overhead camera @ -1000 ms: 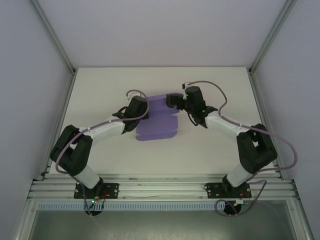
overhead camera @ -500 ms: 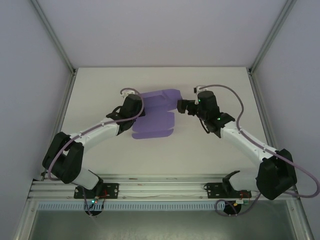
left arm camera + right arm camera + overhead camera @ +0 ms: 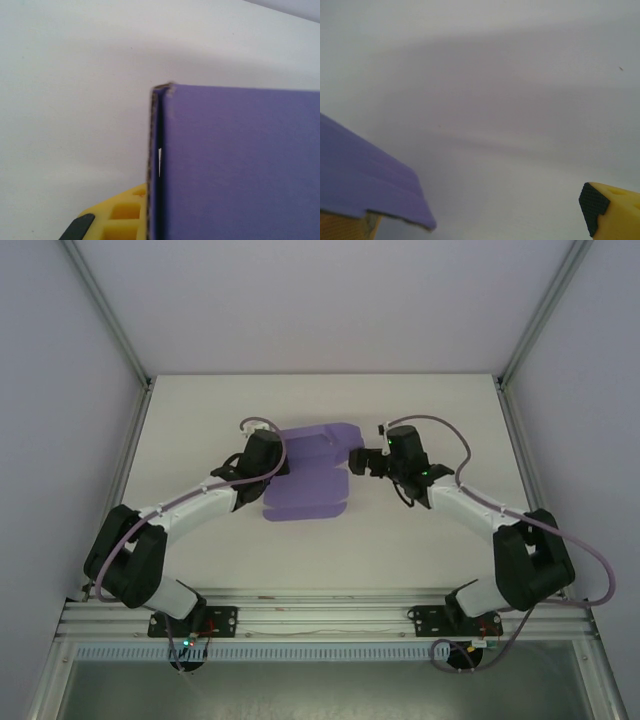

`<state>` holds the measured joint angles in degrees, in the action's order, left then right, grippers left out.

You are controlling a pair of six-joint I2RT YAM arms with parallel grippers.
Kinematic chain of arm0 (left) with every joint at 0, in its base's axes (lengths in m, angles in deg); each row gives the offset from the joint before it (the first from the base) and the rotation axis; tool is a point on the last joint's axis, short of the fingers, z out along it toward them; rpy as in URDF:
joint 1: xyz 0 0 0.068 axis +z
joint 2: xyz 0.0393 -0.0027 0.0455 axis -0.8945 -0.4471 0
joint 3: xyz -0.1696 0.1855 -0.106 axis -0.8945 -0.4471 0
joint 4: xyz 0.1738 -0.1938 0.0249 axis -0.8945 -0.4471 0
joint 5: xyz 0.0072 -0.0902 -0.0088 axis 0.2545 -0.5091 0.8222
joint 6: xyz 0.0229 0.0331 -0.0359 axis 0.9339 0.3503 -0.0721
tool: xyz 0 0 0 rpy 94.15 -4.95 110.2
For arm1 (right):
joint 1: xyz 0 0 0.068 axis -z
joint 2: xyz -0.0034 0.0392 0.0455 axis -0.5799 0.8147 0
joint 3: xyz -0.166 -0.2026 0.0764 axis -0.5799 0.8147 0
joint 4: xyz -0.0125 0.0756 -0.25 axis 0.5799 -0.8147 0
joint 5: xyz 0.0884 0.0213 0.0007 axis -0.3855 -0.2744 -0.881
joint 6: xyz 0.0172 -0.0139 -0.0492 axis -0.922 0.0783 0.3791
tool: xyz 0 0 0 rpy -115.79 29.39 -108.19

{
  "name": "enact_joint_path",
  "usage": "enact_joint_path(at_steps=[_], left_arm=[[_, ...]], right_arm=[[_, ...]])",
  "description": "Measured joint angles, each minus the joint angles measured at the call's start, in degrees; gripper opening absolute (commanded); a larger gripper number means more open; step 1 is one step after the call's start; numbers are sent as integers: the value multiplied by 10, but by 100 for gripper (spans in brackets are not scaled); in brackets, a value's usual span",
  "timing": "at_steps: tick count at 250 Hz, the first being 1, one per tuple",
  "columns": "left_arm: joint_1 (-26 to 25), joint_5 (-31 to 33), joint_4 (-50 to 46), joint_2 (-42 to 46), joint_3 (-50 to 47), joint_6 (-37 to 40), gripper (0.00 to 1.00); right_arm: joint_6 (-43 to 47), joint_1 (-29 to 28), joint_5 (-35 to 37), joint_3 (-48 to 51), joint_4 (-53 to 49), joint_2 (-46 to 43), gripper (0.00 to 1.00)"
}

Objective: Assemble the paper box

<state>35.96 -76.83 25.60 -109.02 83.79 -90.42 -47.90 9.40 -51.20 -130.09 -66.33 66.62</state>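
Note:
The purple paper box (image 3: 306,478) is a partly folded die-cut sheet held above the white table, with an upper flap (image 3: 320,437) reaching right. My left gripper (image 3: 278,462) is shut on the sheet's left edge. In the left wrist view the card (image 3: 240,165) fills the right side, its folded edge running down between my left gripper's (image 3: 152,222) jaws beside one yellow finger (image 3: 120,212). My right gripper (image 3: 358,460) stands open at the flap's right end. In the right wrist view a purple corner (image 3: 365,185) lies over the left finger, far from the black-padded right fingertip (image 3: 595,205).
White table (image 3: 420,530) bounded by pale walls and aluminium frame posts (image 3: 110,325). Bare surface lies to the front and right of the sheet. Both arm bases sit on the rail (image 3: 320,618) at the near edge.
The right gripper drew back to the right off the sheet's top, then eased slightly left again. The left gripper shifted a little left with the sheet, and the upper flap now lies exposed.

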Motion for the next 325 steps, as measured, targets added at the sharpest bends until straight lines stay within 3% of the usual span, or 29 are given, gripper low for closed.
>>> enact_joint_path(at_steps=[60, 130, 182, 235, 275, 325], left_arm=[[0, -25, 2, -8, 0, -4, 0], [0, -27, 2, -20, 0, -12, 0], [3, -29, 2, -20, 0, -13, 0], [6, -38, 2, -20, 0, 7, 0], [7, -44, 5, -18, -10, 23, 0], [7, -52, 7, -10, -16, 35, 0]], right_arm=[[-6, -5, -63, -20, 56, 50, 100], [-2, -28, -23, -16, 69, 58, 100], [7, 0, -41, 39, 37, -71, 100], [9, 84, -84, 86, 14, -233, 100], [15, 147, -132, 60, -10, -205, 78], [59, 151, -312, -26, -53, -52, 55]])
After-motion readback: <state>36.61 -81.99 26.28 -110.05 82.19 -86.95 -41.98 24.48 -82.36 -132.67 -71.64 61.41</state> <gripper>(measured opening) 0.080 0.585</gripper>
